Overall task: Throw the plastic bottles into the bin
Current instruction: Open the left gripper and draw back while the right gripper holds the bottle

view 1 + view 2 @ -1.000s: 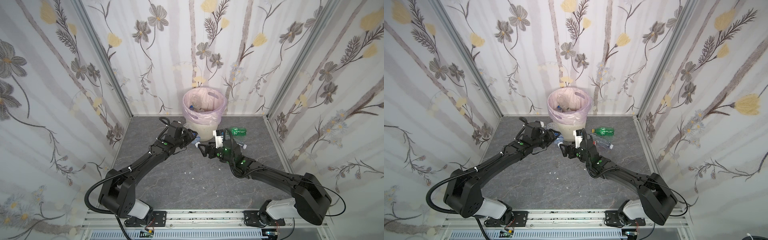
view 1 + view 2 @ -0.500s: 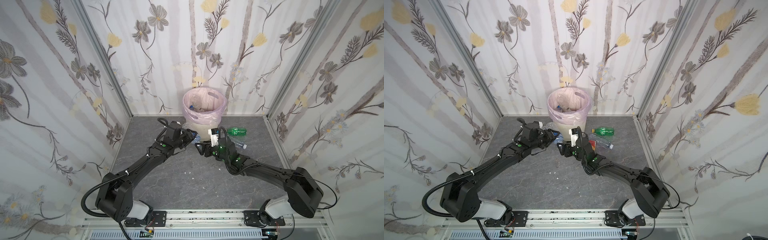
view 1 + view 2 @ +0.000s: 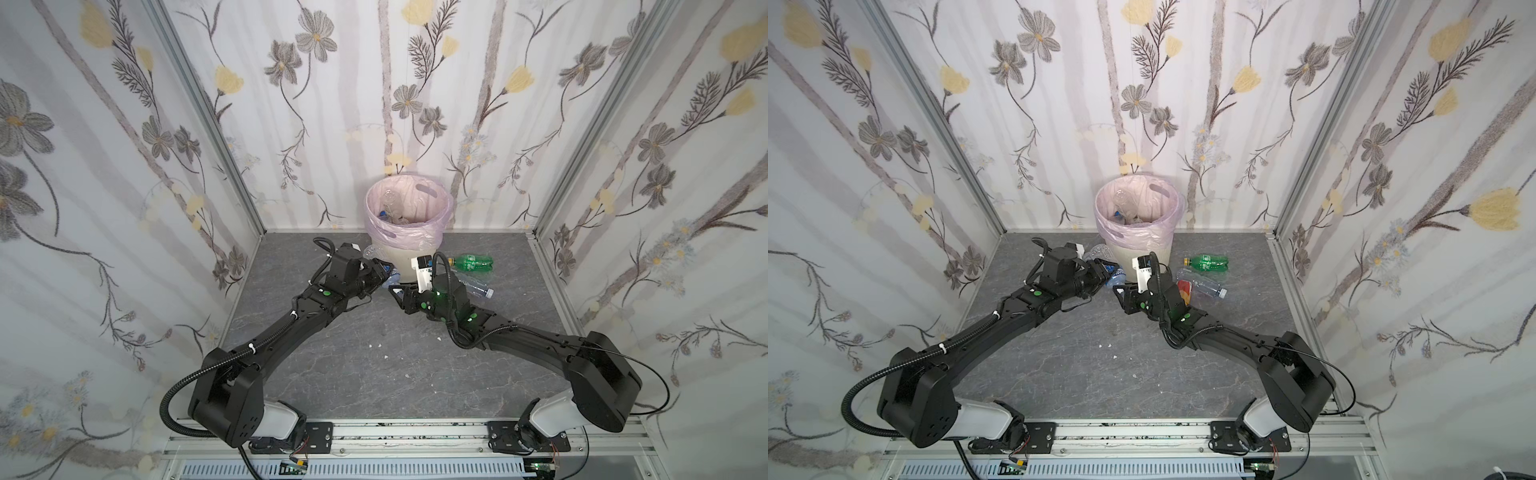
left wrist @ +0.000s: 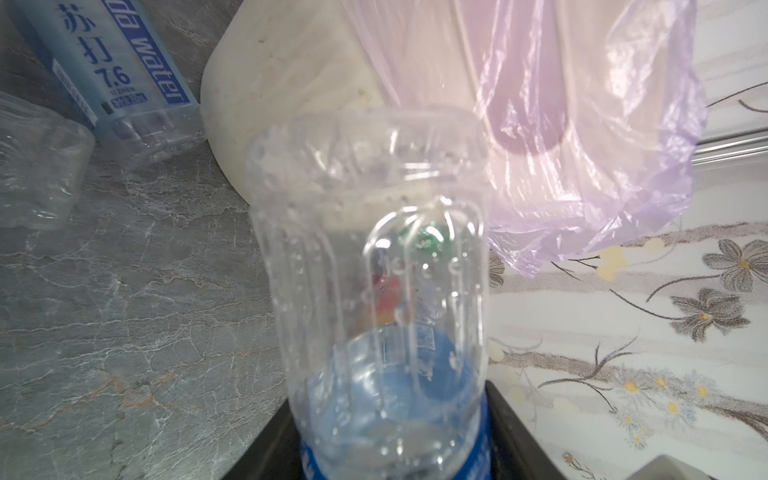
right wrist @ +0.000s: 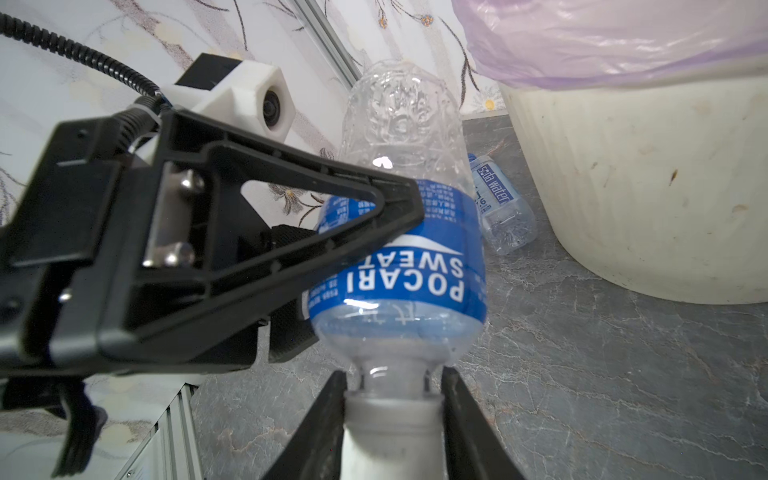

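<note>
The blue-labelled bottle (image 5: 399,249) is hanging just in front of the bin (image 3: 395,255), at the centre of both top views and lower than the bin's rim, so it is not yet going in. The left end effector (image 3: 376,274) is clamping it across the blue label, and the right end effector (image 5: 392,399) is pinching its pale cap between closed fingers. Both arms are therefore gripping this one bottle, which is looking more like a handover or a re-grip than a throw. Part of the job is already showing as done: several clear bottles (image 3: 390,208) are lying inside the bin, within the pink liner (image 4: 582,124) that is draping over its rim. A good share is waiting, though. A soda-water bottle (image 5: 498,208) is lying just beside the bin's foot, and a crumpled clear bottle (image 4: 37,166) is sitting near it. To the right of the bin in both top views a green bottle (image 3: 471,263) is lying on its side, with a white-capped clear bottle (image 3: 476,287) just below it in the frame. A red-labelled bottle (image 3: 1185,291) is peeking out from behind the right arm. That is making at least five on the grey worktop (image 3: 374,374) besides the held one, so the task is judged to be somewhere around its middle. The held bottle is needing a lift above the rim before either end effector lets go.
</note>
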Tool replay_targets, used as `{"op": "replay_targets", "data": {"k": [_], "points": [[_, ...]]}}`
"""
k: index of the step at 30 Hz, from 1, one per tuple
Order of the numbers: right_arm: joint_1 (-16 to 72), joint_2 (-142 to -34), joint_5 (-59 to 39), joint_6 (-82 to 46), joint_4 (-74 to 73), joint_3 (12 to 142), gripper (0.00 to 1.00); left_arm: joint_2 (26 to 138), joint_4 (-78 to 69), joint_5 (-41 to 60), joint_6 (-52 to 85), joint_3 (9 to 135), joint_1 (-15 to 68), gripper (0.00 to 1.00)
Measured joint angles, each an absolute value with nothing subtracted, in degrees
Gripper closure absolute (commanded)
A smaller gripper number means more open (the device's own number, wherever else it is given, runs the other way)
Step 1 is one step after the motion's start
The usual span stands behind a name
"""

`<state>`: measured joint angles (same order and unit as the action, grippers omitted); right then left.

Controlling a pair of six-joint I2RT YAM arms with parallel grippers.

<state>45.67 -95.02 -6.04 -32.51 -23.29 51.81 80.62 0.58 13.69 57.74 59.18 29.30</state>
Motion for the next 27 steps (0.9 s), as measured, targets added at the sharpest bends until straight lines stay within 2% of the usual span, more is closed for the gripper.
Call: {"op": "replay_targets", "data": {"k": [5, 11, 12, 22, 27], "points": [[45.7, -95.0, -6.3, -32.5, -23.2, 51.8, 0.71, 80.2, 0.2, 13.6, 58.3, 58.6, 29.3, 0.29], [45.6, -94.8, -4.6, -32.6, -21.3, 51.9, 0.72, 78.7, 0.3, 13.7, 58.5, 58.4, 29.1, 0.02], [45.6, -94.6, -4.1, -32.5, -20.4, 52.1, 0.72, 78.1, 0.3, 13.7, 58.5, 58.4, 28.8, 0.00], [45.1, -87.7, -0.1, -28.9, -12.7, 58.0, 0.72, 70.5, -0.2, 13.0, 54.2, 63.5, 27.3, 0.00], [43.0, -84.8, 2.8, -25.0, -8.7, 63.8, 0.73, 70.5, -0.4, 12.6, 51.4, 66.8, 27.2, 0.00]]}}
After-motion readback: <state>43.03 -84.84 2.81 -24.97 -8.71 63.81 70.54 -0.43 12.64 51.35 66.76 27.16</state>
